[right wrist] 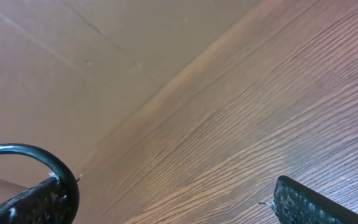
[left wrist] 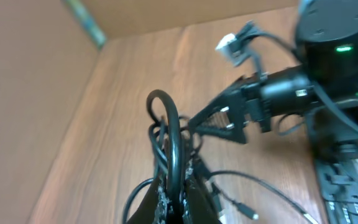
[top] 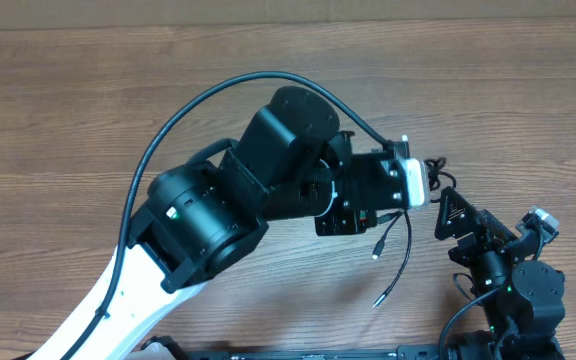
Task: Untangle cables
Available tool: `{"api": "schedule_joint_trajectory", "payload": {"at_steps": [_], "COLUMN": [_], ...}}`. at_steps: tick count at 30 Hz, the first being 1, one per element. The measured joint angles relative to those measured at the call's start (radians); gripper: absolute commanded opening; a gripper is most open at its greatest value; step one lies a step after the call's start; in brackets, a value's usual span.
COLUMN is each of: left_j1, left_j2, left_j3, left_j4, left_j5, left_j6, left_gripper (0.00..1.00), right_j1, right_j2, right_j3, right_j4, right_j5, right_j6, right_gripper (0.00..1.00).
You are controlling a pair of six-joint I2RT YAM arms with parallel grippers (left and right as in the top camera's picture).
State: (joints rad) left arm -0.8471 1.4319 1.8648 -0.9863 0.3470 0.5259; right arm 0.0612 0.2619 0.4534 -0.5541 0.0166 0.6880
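**Cables** (left wrist: 166,134): one bunch of thin black cords, held clear of the table (top: 88,90) at centre right of the overhead frame, just below the left arm's wrist. In the left wrist view it rises from bottom centre as a tangle, with one tall loop (left wrist: 165,102) standing above the rest. We cannot count the separate cords inside the knot.

**Tails**: two counted, hanging below the bunch in the overhead frame. Each ends in a small plug (top: 376,255), and the second one hangs lower in the frame.

**Left gripper** (left wrist: 176,190): one, clamped tight on the lower part of the bunch.

**Right gripper** (right wrist: 176,186): one, jaws spread wide and holding nothing. In the overhead frame it sits just right of the bunch, tips pointed toward it. In its own view a black curve crosses above the finger (right wrist: 42,199) at lower left. We cannot tell whether it touches.

**Step in hand**, as we judge it: the free gripper takes one strand out of the held knot. To do this well we would:
- choose a single outer strand or the tall loop, never the whole clump;
- close just beside the knot;
- draw slowly away from the clamped side, so the knot loosens rather than tightens.

The clamped side should hold firm. We would also watch that the tails do not catch on the arm wiring.
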Motion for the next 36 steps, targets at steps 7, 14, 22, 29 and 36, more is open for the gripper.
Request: {"api": "schedule_joint_trajectory", "payload": {"at_steps": [7,14,22,29,36], "left_j1": [-0.005,-0.004,-0.002,-0.002,-0.002], "left_j2": [-0.002,-0.018,-0.049,-0.037,0.020], "left_j3": [0.000,0.000,0.000,0.000,0.000], "left_j4": [0.004,0.014,0.014,0.045,0.073], "left_j5": [-0.188,-0.381,-0.584,-0.625,-0.629], "left_j6": [-0.169,-0.357,-0.546,-0.713,-1.076], "left_gripper": [0.04,0.04,0.04,0.04,0.04], "right_j1": [0.000,-0.003,-0.008,-0.008,-0.008], "right_j2": [0.000,0.004,0.008,0.009,0.009], "right_j3": [0.000,-0.010,-0.018,-0.018,-0.018], "right_j4": [0.010,0.153,0.399,0.472,0.501], "right_j5": [-0.007,-0.101,-0.367,-0.519,-0.552], "right_j6": [0.000,-0.004,-0.003,-0.004,0.004], "right_gripper": [1.00,1.00,1.00,1.00,1.00]}}
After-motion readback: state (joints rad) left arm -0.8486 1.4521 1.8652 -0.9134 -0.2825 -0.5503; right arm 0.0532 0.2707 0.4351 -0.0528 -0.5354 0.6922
